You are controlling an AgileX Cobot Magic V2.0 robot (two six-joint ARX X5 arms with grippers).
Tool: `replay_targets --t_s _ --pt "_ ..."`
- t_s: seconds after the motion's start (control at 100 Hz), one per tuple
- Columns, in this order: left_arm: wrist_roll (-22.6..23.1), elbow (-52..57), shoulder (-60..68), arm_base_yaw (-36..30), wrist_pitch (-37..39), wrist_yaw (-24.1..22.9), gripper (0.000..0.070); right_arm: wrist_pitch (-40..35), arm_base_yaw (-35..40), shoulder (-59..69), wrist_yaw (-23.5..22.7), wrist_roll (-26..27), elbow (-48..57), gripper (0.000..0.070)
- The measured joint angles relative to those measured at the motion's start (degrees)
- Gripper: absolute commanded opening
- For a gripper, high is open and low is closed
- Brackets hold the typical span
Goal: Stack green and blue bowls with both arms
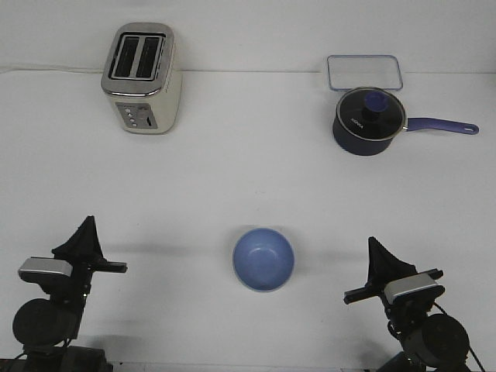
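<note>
The blue bowl (263,258) sits upright and alone on the table (248,178) near six o'clock, midway between both arms, likely so either can reach it. No green bowl shows. The left hand (87,226) and right hand (374,246) are pointed together, holding nothing, well apart from it.

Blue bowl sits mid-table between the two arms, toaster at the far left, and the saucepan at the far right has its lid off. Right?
Not quite: the front view shows the saucepan with its glass lid on, blue knob on top. The rest holds: the blue bowl sits mid-table between the arms, and the toaster stands far left.
</note>
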Motion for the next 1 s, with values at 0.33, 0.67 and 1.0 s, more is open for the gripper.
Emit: replay_targets --t_s 0.33,0.67,1.0 --pt "-0.3 -16.2 -11.7 1.1 0.5 4.1 0.0014 0.0 0.0 0.0 0.0 0.0 0.0 0.0000" --pt "-2.6 -16.9 -11.6 1.3 2.2 4.2 0.0014 0.1 0.0 0.0 0.0 0.0 0.0 0.0000" --pt "-2.7 -16.9 -11.6 1.3 2.2 4.2 0.0014 0.1 0.0 0.0 0.0 0.0 0.0 0.0000"
